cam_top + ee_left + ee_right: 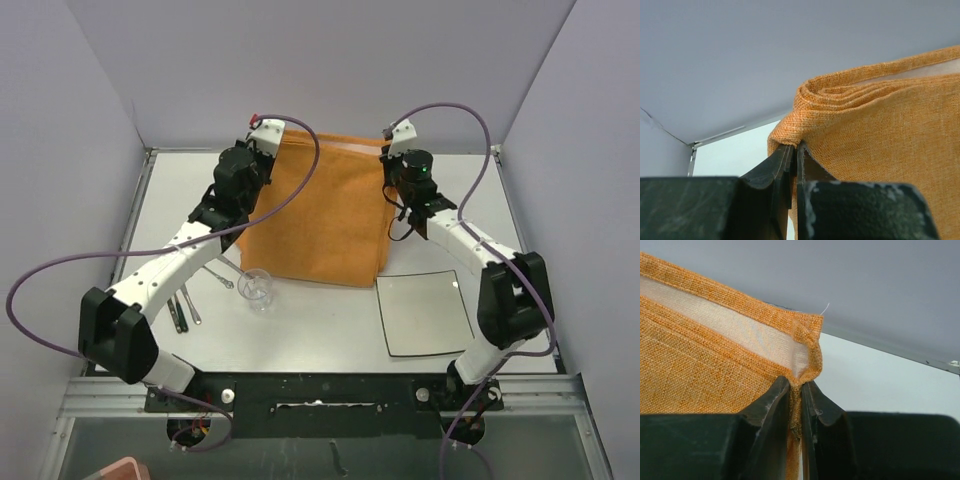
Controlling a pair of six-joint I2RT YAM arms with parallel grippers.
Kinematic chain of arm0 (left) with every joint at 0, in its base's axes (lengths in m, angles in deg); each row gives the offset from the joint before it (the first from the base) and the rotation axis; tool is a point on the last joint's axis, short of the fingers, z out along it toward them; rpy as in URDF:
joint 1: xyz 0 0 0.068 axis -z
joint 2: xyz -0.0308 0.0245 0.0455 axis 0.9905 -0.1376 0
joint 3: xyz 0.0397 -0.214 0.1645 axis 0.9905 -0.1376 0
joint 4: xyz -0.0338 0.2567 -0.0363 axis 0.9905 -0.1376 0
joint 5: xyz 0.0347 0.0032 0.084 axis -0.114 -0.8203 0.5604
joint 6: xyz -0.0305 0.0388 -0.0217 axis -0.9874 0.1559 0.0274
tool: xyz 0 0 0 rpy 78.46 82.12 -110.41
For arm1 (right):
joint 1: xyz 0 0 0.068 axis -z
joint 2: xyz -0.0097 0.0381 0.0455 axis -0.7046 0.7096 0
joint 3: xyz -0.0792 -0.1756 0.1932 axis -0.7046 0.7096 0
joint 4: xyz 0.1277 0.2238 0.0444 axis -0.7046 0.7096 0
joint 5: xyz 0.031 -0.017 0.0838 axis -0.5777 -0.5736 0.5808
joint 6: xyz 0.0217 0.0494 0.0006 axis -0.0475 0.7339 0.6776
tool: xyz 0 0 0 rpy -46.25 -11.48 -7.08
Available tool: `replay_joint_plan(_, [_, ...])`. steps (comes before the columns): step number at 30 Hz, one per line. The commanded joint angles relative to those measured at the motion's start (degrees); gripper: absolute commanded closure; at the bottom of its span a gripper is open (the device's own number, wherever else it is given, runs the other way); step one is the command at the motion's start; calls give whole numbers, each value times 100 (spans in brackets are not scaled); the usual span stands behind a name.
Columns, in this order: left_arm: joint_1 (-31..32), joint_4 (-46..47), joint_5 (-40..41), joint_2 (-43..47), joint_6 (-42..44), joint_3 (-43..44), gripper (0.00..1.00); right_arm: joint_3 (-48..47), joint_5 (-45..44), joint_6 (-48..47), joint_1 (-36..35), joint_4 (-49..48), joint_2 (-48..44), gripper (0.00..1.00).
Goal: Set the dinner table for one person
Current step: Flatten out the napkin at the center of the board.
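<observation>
An orange cloth mat (318,208) hangs lifted above the white dinner table (320,320), held by its two far corners. My left gripper (262,135) is shut on the mat's left corner (790,135), the fabric bunched above the jaws (794,146). At the right corner (807,367), my right gripper (398,138) is shut too, with a strip of cloth pinched between its fingers (796,385). The mat's near edge (310,278) rests on or close to the table.
A clear glass (255,288) stands just left of the mat's near edge. Cutlery (190,300) lies partly under my left arm. A square white plate (424,313) sits at the near right. Grey walls close the back and sides.
</observation>
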Motion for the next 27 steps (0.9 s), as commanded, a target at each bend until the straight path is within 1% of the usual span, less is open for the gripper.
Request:
replay_joint_plan(1, [-249, 1215, -118, -486, -279, 478, 100, -508, -361, 65, 102, -1108, 521, 100])
replay_joint_plan(7, [-312, 1584, -144, -1039, -376, 634, 100, -1019, -545, 70, 169, -1331, 1397, 100])
replay_joint_plan(13, [-489, 2062, -66, -1332, -575, 618, 100, -1909, -505, 261, 347, -1210, 2203, 100])
replay_joint_plan(18, [-694, 2017, -117, -1544, -764, 906, 100, -2518, -454, 406, 444, -1126, 2813, 100])
replay_joint_plan(22, [-726, 2012, -96, -1702, -790, 987, 100, -2781, -409, 557, 430, -993, 3182, 100])
replay_joint_plan(23, [-726, 2007, -54, -1718, -791, 987, 100, -2818, -451, 617, 405, -955, 3262, 97])
replay_joint_plan(24, [-718, 1980, 11, -1729, -783, 986, 94, -2836, -467, 660, 404, -931, 3316, 90])
replay_joint_plan(25, [-717, 1932, 69, -1724, -787, 975, 81, -2839, -468, 678, 389, -915, 3360, 76])
replay_joint_plan(26, [-713, 1876, 135, -1710, -784, 969, 69, -2843, -446, 705, 372, -877, 3379, 52])
replay_joint_plan(27, [-690, 1899, 272, -1674, -737, 927, 61, -2852, -389, 728, 359, -815, 3371, 34])
